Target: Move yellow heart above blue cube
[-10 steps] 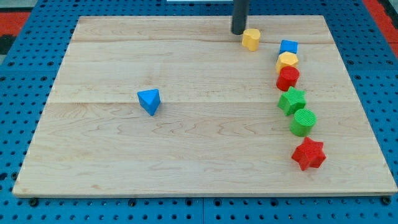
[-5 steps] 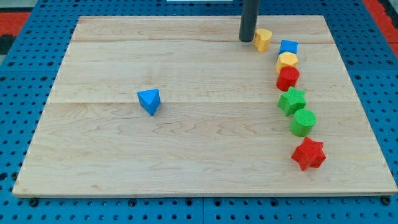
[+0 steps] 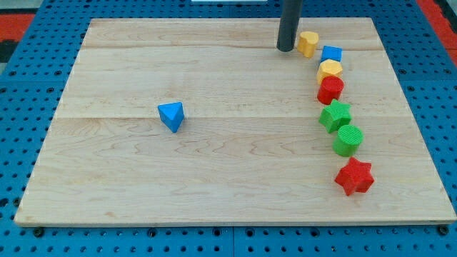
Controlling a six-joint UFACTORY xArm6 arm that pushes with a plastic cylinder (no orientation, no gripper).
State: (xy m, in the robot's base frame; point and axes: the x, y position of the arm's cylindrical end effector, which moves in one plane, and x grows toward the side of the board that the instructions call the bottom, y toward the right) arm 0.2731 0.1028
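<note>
The yellow heart lies near the view's top right, just left of and slightly above the blue cube; a thin gap seems to part them. My tip stands on the board right at the heart's left side. The dark rod rises from it out of the view's top.
Below the blue cube runs a curved column: a yellow block, a red block, a green star, a green cylinder and a red star. A blue triangular block lies left of centre. The wooden board sits on blue pegboard.
My tip has moved to the view's right and pushed the yellow heart right, closer to the blue cube. The other blocks have not moved.
</note>
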